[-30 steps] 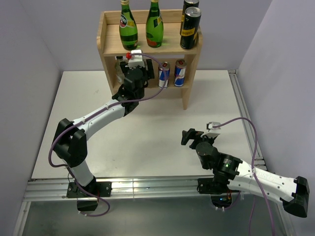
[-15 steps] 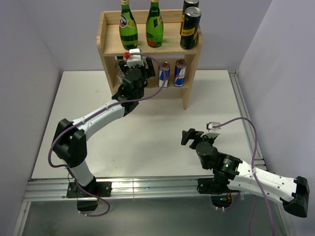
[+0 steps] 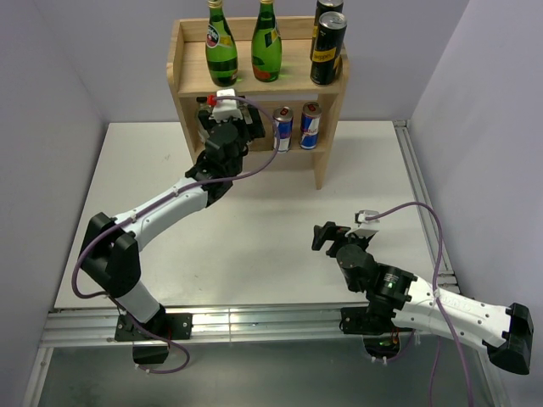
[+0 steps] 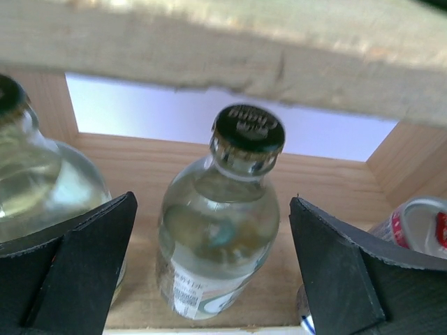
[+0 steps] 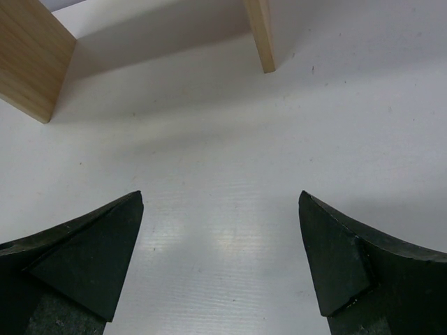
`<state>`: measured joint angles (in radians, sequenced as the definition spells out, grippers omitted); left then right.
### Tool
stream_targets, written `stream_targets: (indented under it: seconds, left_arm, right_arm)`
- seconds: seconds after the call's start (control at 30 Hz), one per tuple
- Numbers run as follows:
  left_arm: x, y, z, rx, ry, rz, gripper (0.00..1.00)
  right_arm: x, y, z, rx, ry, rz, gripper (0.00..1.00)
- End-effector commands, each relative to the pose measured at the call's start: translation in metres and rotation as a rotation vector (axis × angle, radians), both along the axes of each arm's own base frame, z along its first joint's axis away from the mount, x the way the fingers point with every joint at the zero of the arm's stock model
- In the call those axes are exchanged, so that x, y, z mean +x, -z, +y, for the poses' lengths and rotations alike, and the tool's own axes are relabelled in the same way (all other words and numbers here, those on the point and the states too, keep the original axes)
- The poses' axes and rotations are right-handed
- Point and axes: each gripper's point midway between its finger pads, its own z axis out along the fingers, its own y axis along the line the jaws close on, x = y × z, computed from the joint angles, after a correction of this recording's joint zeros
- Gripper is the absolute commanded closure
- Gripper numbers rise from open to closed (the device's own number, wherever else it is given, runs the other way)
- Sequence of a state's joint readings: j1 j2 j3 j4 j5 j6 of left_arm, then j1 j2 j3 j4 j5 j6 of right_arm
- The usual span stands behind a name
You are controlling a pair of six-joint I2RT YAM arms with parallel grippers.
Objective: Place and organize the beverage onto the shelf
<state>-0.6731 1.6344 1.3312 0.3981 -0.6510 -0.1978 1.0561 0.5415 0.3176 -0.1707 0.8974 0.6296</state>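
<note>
Since a second ago the left arm has drawn back a little from the shelf (image 3: 327, 144) and its jaws have spread. The left gripper (image 4: 211, 204) now stands released, its black wedge-shaped fingers (image 4: 84, 265) either side of one clear bottle (image 4: 220, 237), with a gap on both sides. That bottle stands upright on the lower tier; it is smooth rounded glass with a dark crimped cap and a pale label low down.

Just to its left stands a second clear bottle (image 4: 31, 181), partly hidden behind the left finger. To its right are two slim cans (image 3: 282, 128) (image 3: 310, 125), silver, red and blue.

On the top tier, inside the raised rim, stand two green bottles (image 3: 221, 47) (image 3: 266, 47) and two dark cans (image 3: 327, 49) (image 3: 327, 8), one behind the other. The front edge of the upper board sits higher than the gripper and leaves its fingers in sight from above.

The shelf is pale raw wood with solid side panels, set at the far edge of the matte white table (image 3: 254, 229).

The right gripper (image 5: 220, 209) is splayed wide, holds nothing, and hangs over bare table well apart from the shelf.
</note>
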Motion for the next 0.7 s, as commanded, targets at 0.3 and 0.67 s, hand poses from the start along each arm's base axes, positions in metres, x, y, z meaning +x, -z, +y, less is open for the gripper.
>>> stream_targets:
  seconds: [0.3, 0.67]
  left_arm:
    - [-0.01, -0.002, 0.003, -0.016, 0.022, 0.004, 0.01]
    - [-0.021, 0.012, -0.005, -0.012, 0.055, 0.029, 0.01]
  right_arm:
    - [0.004, -0.005, 0.0, 0.015, 0.022, -0.023, 0.01]
    - [0.004, -0.005, 0.001, 0.012, 0.02, -0.022, 0.01]
